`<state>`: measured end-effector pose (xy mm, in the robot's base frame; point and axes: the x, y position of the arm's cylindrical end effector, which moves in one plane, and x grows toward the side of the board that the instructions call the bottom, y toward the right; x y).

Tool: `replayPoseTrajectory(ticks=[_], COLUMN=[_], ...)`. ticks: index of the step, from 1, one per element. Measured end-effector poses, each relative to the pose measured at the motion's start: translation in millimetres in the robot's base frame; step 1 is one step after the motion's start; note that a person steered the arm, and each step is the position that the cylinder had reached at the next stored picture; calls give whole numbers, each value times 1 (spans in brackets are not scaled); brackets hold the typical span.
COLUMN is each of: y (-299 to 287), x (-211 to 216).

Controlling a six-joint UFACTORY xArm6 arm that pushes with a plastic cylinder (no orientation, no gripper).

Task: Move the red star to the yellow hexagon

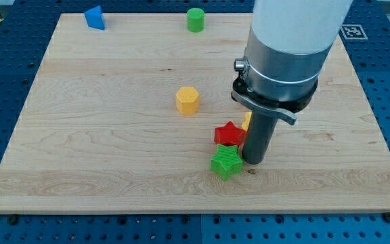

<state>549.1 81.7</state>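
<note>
- The red star (228, 133) sits low in the middle of the wooden board (80, 135), with the yellow hexagon (187, 99) up and toward the view's left of it, apart by a clear gap of bare wood.
- My tip (253, 161) rests on the board just at the star's right side, touching or nearly so; I judge this placing suits a shove toward the view's left, though the hexagon lies higher, so the push wants an upward slant too.
- The green star (226, 163) lies just under the red one, touching it, and right beside my tip on its left; it could be dragged along.
- An orange-yellow block (247, 120) peeks out behind the rod, its shape hidden.
- A blue block (95, 17) and a green cylinder (195, 19) stand far off at the view's top, out of the way.
- The arm comes down from the view's top right, the rod upright, its wide grey collar hanging over the board.
- There are no jaws to open or close; the end is a bare rod holding nothing.
</note>
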Motion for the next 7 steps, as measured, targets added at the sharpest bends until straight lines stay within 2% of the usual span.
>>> replayPoseTrajectory(ticks=[5,7], y=[-46,-60], x=[-12,-42])
